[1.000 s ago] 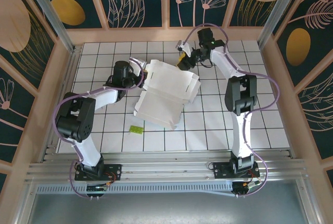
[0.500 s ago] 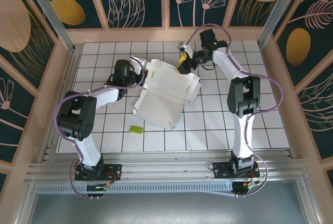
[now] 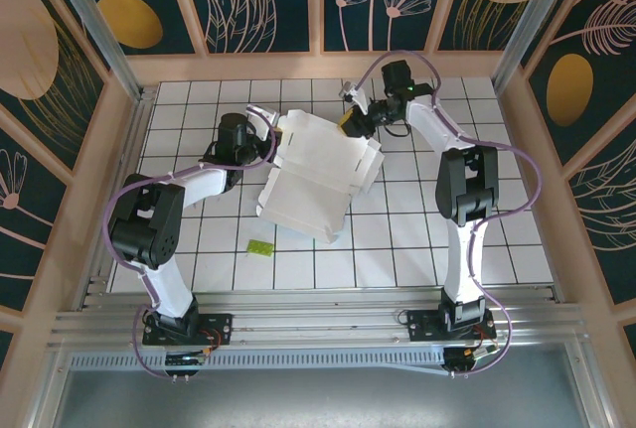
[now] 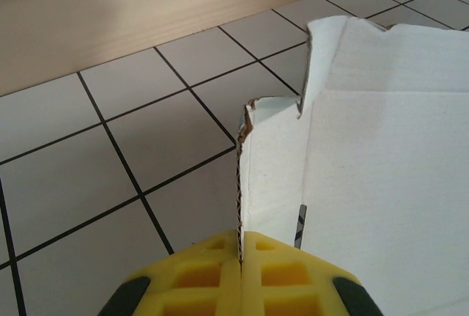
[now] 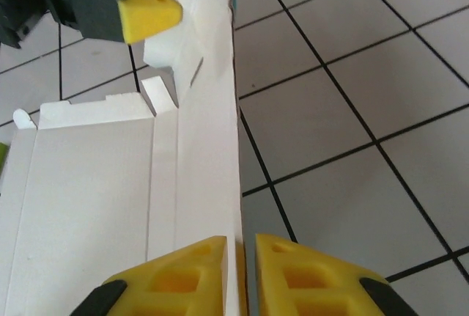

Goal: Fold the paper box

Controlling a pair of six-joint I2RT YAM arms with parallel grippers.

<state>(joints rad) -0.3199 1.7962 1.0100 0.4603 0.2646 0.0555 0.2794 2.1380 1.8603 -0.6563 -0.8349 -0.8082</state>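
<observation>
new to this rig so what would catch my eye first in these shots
The big white paper box, partly folded, sits in the middle of the tiled table. The left gripper is shut on its raised corrugated edge; the right gripper straddles the far edge. A tiny lime-green piece lies toward the table's near edge.

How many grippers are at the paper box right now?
2. The left gripper is shut on the left edge of the paper box. The right gripper straddles its far edge, one finger on each side; whether it clamps yet is unclear. Nothing seems hidden.
</observation>
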